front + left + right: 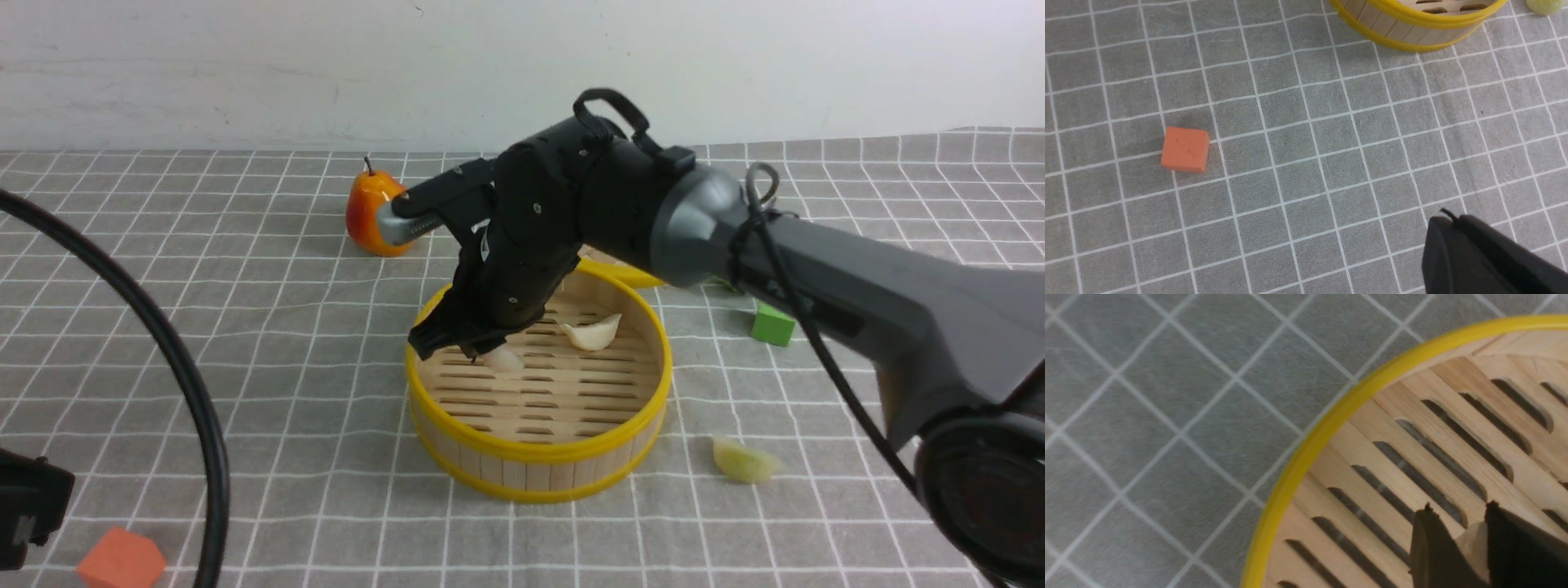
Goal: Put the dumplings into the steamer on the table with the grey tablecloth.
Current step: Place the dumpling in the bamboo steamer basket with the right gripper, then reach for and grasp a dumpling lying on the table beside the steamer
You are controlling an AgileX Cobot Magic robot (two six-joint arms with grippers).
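The right end effector [488, 353] reaches down inside the steamer [531, 447], pinching a pale dumpling [508, 360] low over the slotted floor near the left wall. I cannot tell whether the dumpling touches the slats. A second dumpling [592, 333] lies on the floor further back, apart from the first. The third dumpling [744, 460], yellowish-green, lies outside on the grey tablecloth [245, 367], near the steamer's front right. The left end effector [1449, 228] is pressed together on nothing and hangs over the cloth, well apart from the steamer, with an orange block [1185, 149] nearby.

The dumplings look light, smooth and probably a little rubbery, so a gentle squeeze should be enough. Their curved backs could slip out of a hard pinch. The best hold is likely across the plump middle, on the two broad sides, rather than on the thin edge or the pointed ends.

The right wrist view shows the dumpling seated between the two fingers [1433, 551], a contact the front view half hides behind the wrist. Only the front view shows all three dumplings at once. The left wrist view catches just a sliver of the third at its border.
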